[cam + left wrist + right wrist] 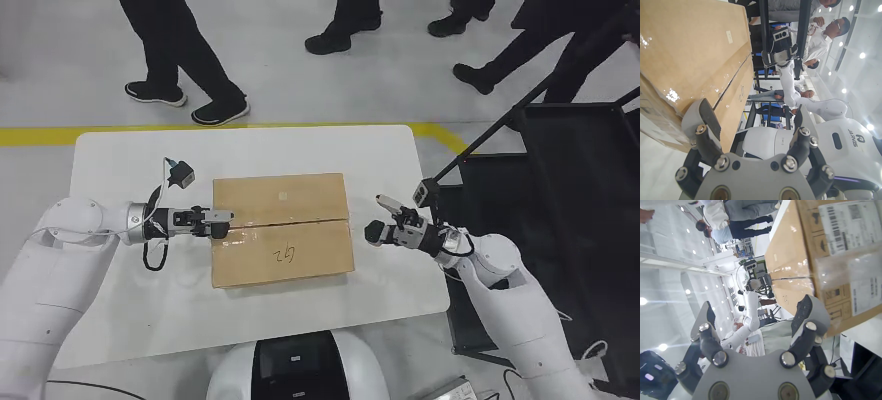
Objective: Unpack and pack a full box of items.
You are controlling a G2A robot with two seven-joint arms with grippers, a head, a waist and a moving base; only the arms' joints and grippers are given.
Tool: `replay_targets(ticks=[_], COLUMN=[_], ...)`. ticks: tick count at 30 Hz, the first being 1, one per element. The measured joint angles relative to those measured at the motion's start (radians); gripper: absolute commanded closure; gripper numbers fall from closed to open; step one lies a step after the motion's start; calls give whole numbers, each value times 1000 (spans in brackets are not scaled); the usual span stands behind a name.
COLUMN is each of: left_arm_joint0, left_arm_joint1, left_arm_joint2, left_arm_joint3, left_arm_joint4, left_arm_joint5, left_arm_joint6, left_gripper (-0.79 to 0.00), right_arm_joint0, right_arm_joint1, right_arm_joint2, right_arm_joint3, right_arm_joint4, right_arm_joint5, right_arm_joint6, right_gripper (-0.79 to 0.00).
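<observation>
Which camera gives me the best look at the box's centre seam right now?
Top view: the whole seam runs across the closed box, end to end. Both wrist views catch it obliquely from either end, partly under glare.

You have one cardboard box on one white bench. Count two closed flaps on its top, the far flap and the near flap, meeting at one taped seam. The top carries one small white sticker. One end face carries two printed labels. There are two pincers, the left pincer and the right pincer, one at each end of the box.
</observation>
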Motion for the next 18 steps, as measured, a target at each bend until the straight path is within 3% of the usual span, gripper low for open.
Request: replay_targets(ticks=[5, 10, 18], left_arm_joint0=[0, 0, 0], left_arm_joint1=[0, 0, 0], left_arm_joint2=[0, 0, 0], left_arm_joint3=[0, 0, 0], left_arm_joint4=[0, 0, 0], left_arm_joint5=[0, 0, 0], left_arm_joint6=[0, 0, 0], left_gripper=[-785, -785, -785], right_arm_joint0=[-20, 9, 47], right_arm_joint1=[-1, -11, -42], right_arm_joint2=[-4, -31, -46], right_arm_joint3=[116, 249, 372], right_arm_joint4=[3, 4, 210], right_arm_joint5=[-30, -11, 4], right_arm_joint6=[0, -89, -281], right_gripper=[-785, -785, -785])
